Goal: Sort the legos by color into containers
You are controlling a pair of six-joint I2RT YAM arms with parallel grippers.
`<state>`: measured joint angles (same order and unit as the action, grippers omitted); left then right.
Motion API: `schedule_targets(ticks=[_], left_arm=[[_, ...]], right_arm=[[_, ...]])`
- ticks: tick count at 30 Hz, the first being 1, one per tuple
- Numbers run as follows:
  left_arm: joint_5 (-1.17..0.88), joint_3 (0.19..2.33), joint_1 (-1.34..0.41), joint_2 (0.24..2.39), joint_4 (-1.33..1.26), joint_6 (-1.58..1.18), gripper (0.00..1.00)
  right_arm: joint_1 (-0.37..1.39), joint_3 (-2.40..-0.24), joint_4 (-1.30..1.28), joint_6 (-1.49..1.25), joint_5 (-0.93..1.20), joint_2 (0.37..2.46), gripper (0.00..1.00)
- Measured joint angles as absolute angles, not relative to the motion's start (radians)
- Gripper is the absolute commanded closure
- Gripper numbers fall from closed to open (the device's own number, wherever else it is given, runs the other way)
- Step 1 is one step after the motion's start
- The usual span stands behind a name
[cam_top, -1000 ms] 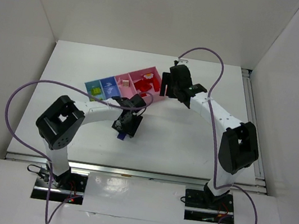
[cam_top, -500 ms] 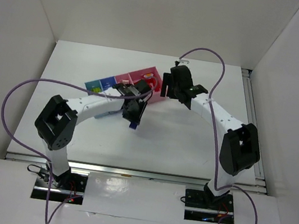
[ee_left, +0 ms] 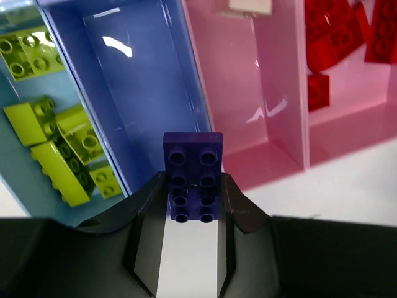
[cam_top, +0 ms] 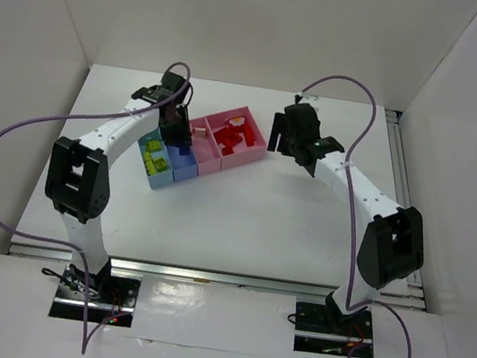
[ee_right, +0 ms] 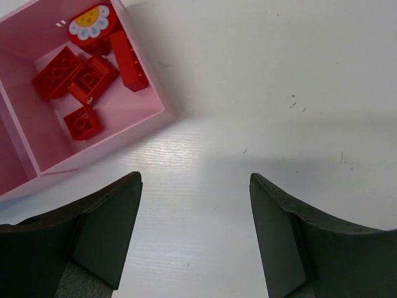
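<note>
My left gripper (ee_left: 192, 192) is shut on a dark purple lego (ee_left: 192, 174), studs facing the camera. It hangs over the near end of the medium blue tray (ee_left: 136, 93), whose visible floor is bare. Lime green legos (ee_left: 59, 158) lie in the light blue tray (ee_left: 65, 84) to its left. A cream lego (ee_left: 249, 5) sits in the first pink tray (ee_left: 229, 93), and red legos (ee_right: 74, 77) fill the end pink tray (ee_right: 37, 146). From above, the left gripper (cam_top: 178, 126) is over the containers (cam_top: 224, 157). My right gripper (ee_right: 195, 186) stands open over bare table beside the red tray.
One red piece carries a daisy print (ee_right: 92, 23). The right arm (cam_top: 347, 183) reaches in from the right, its gripper (cam_top: 287, 137) just right of the tray row. White walls close in the table (cam_top: 286, 223) on three sides.
The left gripper shut on the purple lego near the table's middle, lifted it and swung back and left over the trays. The right arm shifted only slightly.
</note>
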<state>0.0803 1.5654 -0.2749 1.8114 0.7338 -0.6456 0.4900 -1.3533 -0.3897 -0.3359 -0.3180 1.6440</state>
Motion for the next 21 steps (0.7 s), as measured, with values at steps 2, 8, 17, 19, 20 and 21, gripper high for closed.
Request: schedule_targets(ticks=[2, 8, 17, 19, 20, 21], left_arm=[[0.080, 1.589, -0.254, 1.850, 0.733, -0.660, 0.73], [0.084, 1.632, -0.243, 1.924, 0.746, -0.687, 0.22], [0.121, 1.642, -0.274, 1.917, 0.768, -0.683, 0.09], [0.147, 1.643, -0.316, 1.895, 0.771, -0.657, 0.09], [0.163, 1.641, -0.346, 1.876, 0.770, -0.644, 0.09], [0.177, 1.635, -0.382, 1.846, 0.766, -0.627, 0.09]], right_arm=[[0.481, -1.350, -0.394, -0.336, -0.323, 1.642, 0.23], [0.471, -1.333, -0.407, -0.336, -0.325, 1.638, 0.23], [0.470, -1.335, -0.434, -0.382, -0.363, 1.639, 0.00], [0.466, -1.343, -0.471, -0.426, -0.416, 1.641, 0.00], [0.459, -1.347, -0.495, -0.461, -0.451, 1.642, 0.00], [0.450, -1.350, -0.514, -0.495, -0.482, 1.642, 0.00]])
